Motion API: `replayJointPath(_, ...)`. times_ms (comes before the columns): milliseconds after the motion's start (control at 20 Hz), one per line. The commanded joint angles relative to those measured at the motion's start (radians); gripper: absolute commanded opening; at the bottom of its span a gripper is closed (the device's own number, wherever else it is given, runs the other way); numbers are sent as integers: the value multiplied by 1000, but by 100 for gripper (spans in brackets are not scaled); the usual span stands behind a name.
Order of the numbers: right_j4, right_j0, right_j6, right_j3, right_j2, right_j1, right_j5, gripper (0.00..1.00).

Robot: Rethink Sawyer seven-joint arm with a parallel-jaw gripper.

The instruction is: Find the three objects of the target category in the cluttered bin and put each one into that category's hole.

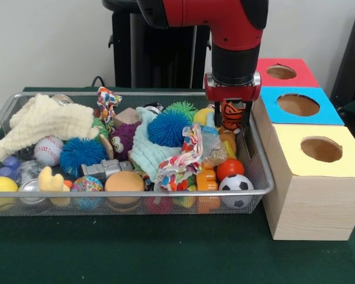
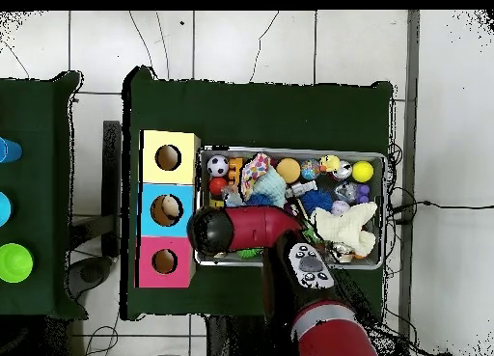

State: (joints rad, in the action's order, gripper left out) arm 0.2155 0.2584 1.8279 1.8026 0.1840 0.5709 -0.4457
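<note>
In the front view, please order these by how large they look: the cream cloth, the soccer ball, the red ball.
1. cream cloth
2. soccer ball
3. red ball

The soccer ball lies slightly nearer the camera, so its lead over the red ball is unsure.

Scattered across the frame's middle: cream knitted cloth (image 1: 44, 121) at upper left, baseball (image 1: 48, 150) just below, blue spiky puffball (image 1: 81, 154) beside it. Soccer ball (image 1: 235, 185) at lower right. At far right on the green table (image 1: 136, 251), red-topped box (image 1: 282, 72) and yellow-topped box (image 1: 316, 183).
</note>
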Motion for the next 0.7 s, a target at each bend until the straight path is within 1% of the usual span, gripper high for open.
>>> replayJointPath(50, -60, -61, 124, 60, 96, 31, -33, 100)
replayJointPath(200, -50, -81, 133, 56, 71, 37, -16, 100)
replayJointPath(350, -53, -87, 129, 54, 64, 33, -9, 100)
replayJointPath(450, -61, -77, 129, 71, 74, 34, 10, 100)
replayJointPath(500, -63, -75, 125, 73, 74, 33, 14, 0)
replayJointPath(700, -67, -62, 117, 80, 87, 31, 20, 0)
